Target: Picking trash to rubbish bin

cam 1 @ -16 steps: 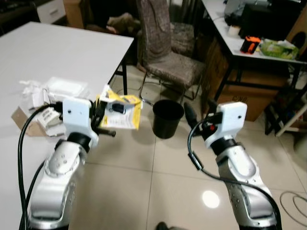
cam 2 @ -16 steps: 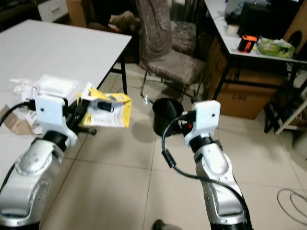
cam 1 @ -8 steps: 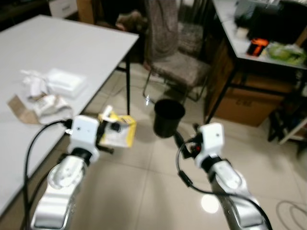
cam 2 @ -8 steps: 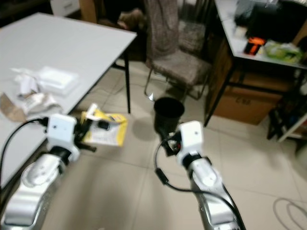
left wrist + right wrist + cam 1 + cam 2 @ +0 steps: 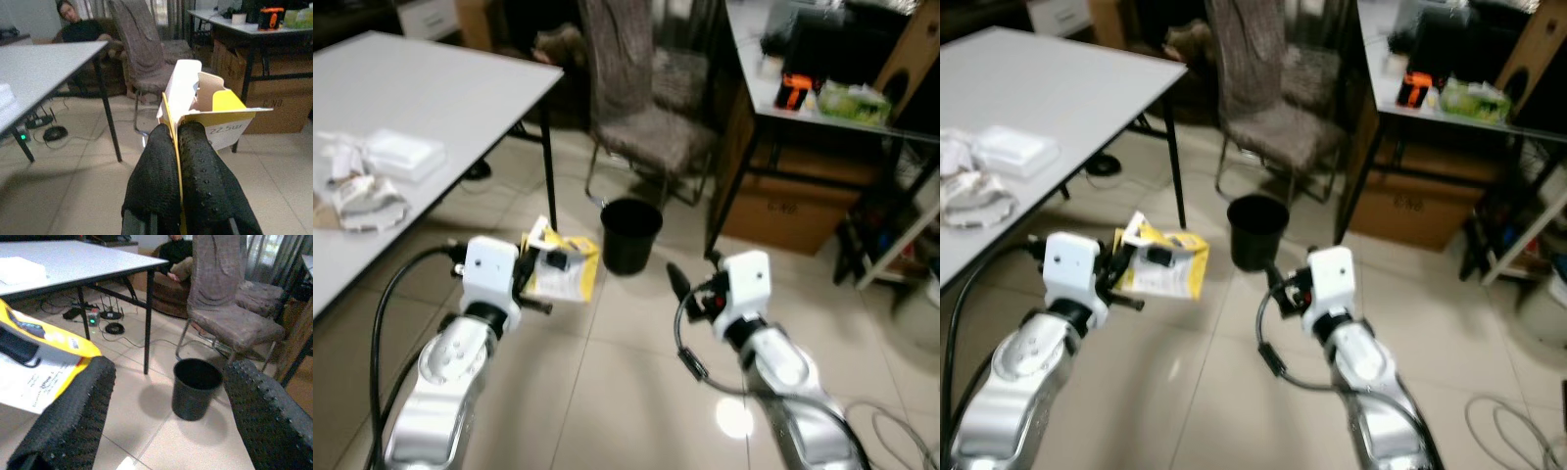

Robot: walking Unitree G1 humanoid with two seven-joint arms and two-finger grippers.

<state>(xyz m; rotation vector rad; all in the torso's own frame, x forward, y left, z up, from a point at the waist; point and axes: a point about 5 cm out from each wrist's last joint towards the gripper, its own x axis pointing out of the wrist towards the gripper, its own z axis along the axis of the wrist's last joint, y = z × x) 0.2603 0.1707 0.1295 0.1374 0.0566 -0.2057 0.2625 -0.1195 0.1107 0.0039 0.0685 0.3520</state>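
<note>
Left tool (image 5: 551,262) clamped tight on a yellow-and-white open carton (image 5: 564,272), fingers (image 5: 195,171) pinching its edge w/ the carton sticking up and fwd past the tips, held in air over the tiled floor (image 5: 607,382). Carton sits just left of the black rubbish bin (image 5: 629,235), near it but not over the opening. Bin stands upright on the floor, in front of a grey fabric chair (image 5: 646,108) and beside the leg of the white counter (image 5: 421,98). Right tool (image 5: 677,282) held out fwd at about the same height, right of the bin, fingers (image 5: 73,416) spread wide apart w/ nothing between them; bin shows btwn them in right wrist view, w/ the carton's yellow edge at one side. More trash on the counter at robot's left: crumpled white wrapper bits (image 5: 357,191) and a white flat pack (image 5: 403,152), near the counter edge. Second counter (image 5: 822,108) at far right w/ an orange-black item (image 5: 792,91) and green packet (image 5: 850,98) on top, cardboard box (image 5: 783,211) underneath. Person seated on a sofa in the background (image 5: 78,29) in left wrist view. Cable loops on floor at lower right (image 5: 901,431).
</note>
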